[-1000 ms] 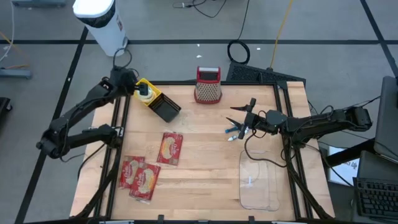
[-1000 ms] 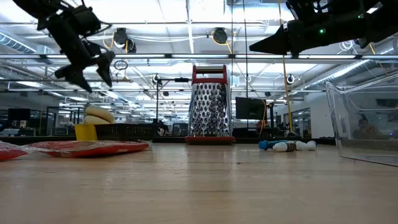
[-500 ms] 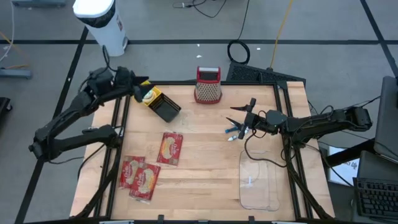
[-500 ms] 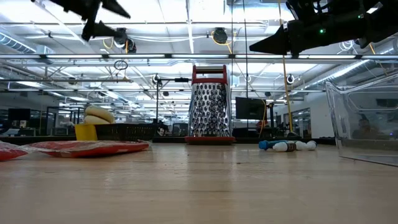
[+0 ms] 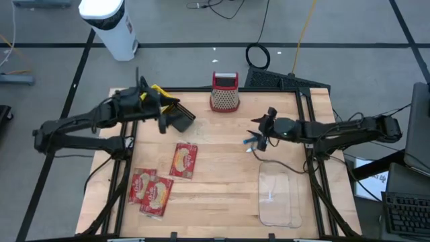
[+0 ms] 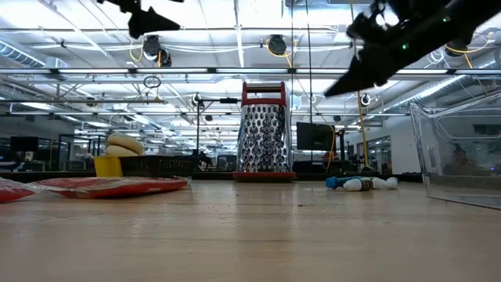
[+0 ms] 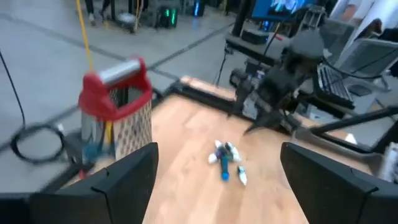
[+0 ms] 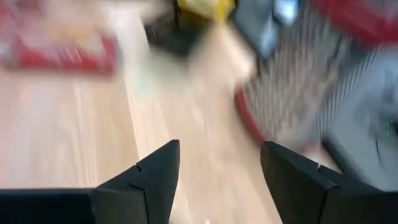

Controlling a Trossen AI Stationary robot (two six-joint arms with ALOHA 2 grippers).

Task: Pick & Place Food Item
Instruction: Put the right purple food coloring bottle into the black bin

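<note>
Food packets (image 5: 156,183) untouched, both tools aloft

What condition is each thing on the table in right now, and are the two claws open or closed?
Left gripper: open, empty, raised over the basket.
Right gripper: open, empty, above the small bottles.
Grater: upright.
Black basket: looks empty.
Food packets: lying flat.
Small bottles: lying down.
Clear container: open; contents unclear.

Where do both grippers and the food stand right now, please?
Left gripper open, empty, over black basket. Right gripper open, above blue-white bits. Red food packets untouched. Nothing blocking.
</note>
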